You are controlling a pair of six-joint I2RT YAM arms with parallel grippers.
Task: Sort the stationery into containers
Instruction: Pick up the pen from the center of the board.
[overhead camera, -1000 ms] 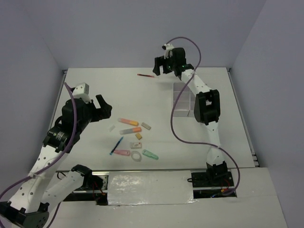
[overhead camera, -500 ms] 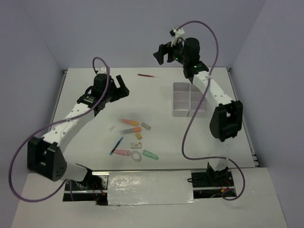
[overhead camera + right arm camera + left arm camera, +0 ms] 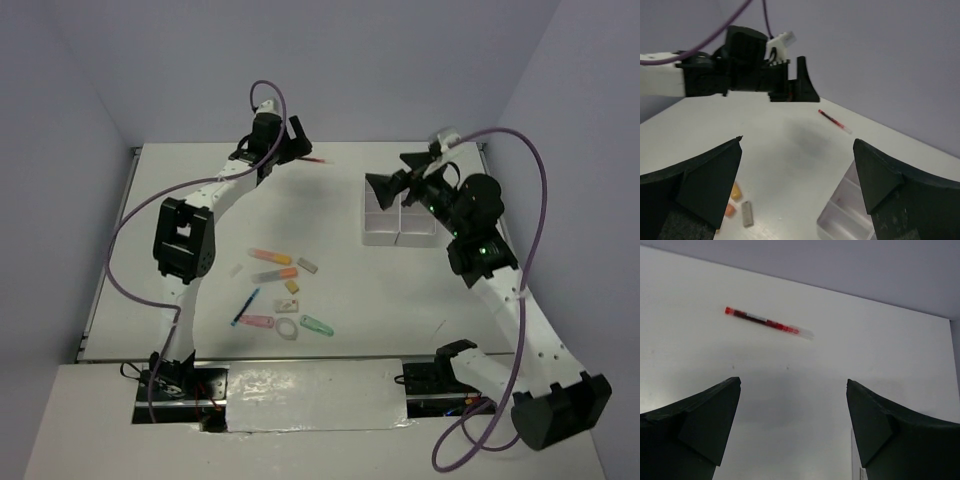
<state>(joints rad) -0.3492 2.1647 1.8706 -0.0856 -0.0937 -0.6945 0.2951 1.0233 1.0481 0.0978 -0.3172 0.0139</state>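
A thin red pen (image 3: 318,160) (image 3: 767,322) (image 3: 835,121) lies alone near the table's far edge. My left gripper (image 3: 292,138) (image 3: 792,382) hovers just left of it, open and empty. The white containers (image 3: 400,218) (image 3: 842,217) stand at the right. Over their left side my right gripper (image 3: 388,186) (image 3: 797,140) is open, holding nothing. The remaining stationery lies in a loose cluster in the table's middle: orange highlighters (image 3: 270,256), a white eraser (image 3: 307,265), a blue pen (image 3: 246,306), a pink piece (image 3: 257,321), a clear ring (image 3: 287,328) and a green piece (image 3: 317,325).
The left arm (image 3: 185,235) stretches from the near edge along the table's left side to the far edge. Purple cables loop off both arms. Grey walls close the table at the back and both sides.
The left arm has swung from the near left out to the far edge beside the red pen. The right gripper has pulled back from the far edge to above the containers.
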